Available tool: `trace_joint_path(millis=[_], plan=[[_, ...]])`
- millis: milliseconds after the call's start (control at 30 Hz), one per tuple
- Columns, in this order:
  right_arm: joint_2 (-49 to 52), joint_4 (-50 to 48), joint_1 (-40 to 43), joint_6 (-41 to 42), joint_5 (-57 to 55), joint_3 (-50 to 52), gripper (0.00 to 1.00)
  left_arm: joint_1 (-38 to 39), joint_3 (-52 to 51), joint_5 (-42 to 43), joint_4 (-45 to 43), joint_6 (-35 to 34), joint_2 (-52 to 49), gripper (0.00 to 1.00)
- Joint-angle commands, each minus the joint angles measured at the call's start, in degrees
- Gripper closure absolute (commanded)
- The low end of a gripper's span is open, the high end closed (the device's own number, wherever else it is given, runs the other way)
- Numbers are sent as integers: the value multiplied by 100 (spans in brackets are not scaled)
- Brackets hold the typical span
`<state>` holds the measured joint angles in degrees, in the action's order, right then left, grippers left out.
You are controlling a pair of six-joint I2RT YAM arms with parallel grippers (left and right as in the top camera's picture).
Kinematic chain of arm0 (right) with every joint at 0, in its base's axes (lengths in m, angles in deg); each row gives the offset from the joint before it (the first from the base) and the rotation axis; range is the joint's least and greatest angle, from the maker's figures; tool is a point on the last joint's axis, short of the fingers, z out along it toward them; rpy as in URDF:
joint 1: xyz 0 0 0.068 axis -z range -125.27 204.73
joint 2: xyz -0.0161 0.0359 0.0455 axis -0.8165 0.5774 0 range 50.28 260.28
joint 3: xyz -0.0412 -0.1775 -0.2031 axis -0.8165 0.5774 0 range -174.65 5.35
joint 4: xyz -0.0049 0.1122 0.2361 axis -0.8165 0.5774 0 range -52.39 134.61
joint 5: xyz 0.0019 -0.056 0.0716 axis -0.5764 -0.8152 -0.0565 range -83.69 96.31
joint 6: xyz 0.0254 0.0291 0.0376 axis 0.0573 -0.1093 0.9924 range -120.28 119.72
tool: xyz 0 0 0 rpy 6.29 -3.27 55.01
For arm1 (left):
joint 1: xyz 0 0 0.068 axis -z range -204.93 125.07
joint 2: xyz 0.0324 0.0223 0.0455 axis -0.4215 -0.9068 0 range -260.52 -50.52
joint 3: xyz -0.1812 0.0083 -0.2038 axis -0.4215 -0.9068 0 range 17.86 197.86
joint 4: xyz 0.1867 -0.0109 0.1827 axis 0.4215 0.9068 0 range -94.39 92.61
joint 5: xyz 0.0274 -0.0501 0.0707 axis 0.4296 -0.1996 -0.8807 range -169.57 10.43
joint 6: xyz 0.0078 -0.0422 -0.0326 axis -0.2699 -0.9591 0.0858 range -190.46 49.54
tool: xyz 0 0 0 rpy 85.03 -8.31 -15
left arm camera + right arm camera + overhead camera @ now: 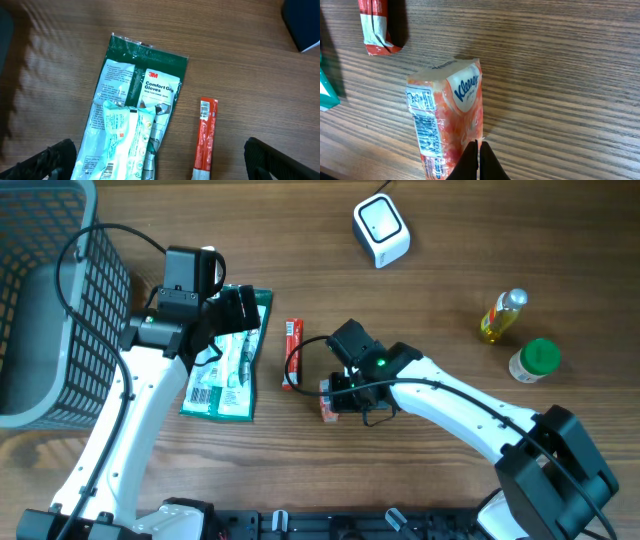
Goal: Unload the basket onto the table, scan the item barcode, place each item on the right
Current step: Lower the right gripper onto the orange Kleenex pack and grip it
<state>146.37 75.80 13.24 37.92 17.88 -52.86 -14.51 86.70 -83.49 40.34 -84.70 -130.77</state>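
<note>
At the centre of the overhead frame, the Kleenex pack point(447, 115) lay flat on the worktop point(450, 240). It sat near the lower end of the red stick packet point(291, 352) and well apart from the white scanner point(381, 230) towards the upper right. The right end effector point(478, 157) was pinched fully together at the pack's lower edge; whether it gripped a fold of wrapper or merely touched it could not be told. The left end effector point(159, 152) stood spread wide above the glove packet point(137, 100), holding nothing.

The risks looked like these. A hold on thin film alone could slip or tear as the pack rose, dropping it. Closed fingers might instead only shove the pack towards the red stick packet. The barcode point(424, 131) ran along the pack's side, so a careless turn could show the scanner the wrong face.

Readable were "Kleenex" on the pack and "3M Comfort Grip Gloves" on the green packet. Print on the red stick packet was too small.
</note>
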Motion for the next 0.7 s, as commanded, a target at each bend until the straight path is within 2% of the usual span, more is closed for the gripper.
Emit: trace_joint_path(millis=[0,667], plan=[[-68,-68,-17,83,55,50,96,-42,17,46,-11,9,-11,0],[-68,-291,-17,94,11,50,96,-42,17,46,-13,9,-11,0]])
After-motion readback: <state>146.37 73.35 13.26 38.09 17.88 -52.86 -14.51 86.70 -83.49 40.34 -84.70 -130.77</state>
